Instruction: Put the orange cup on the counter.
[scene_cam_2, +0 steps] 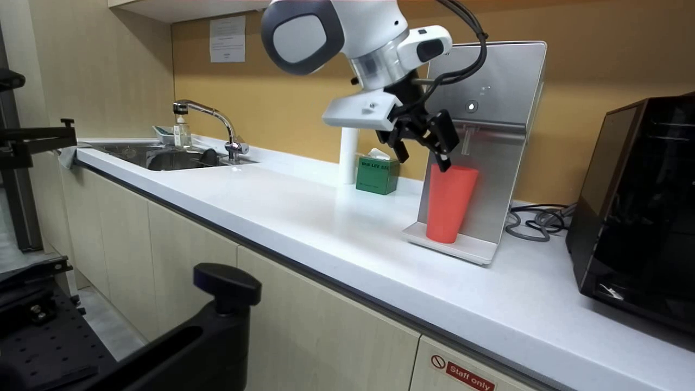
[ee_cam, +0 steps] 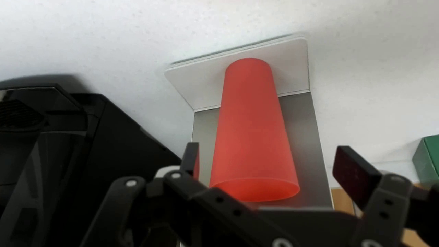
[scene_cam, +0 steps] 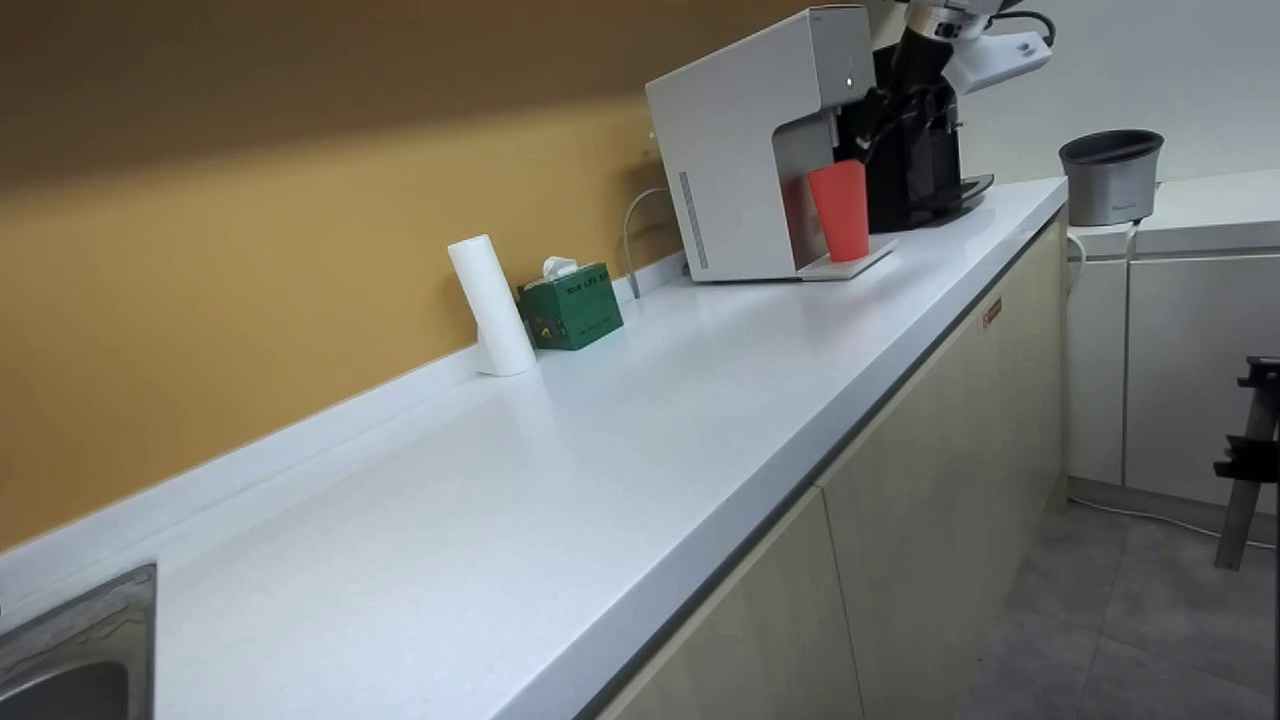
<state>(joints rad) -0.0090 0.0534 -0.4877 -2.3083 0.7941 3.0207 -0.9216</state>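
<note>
Cup seen on tray at wrist-view centre, gripper spread wide across lower frame, counter shown at top.

White arm hangs in from the top edge in both exterior views, partly out of frame, wrist tilted, aimed obliquely downward, black jaws spread wide, gap showing between them in the wrist view's lower half.
</note>
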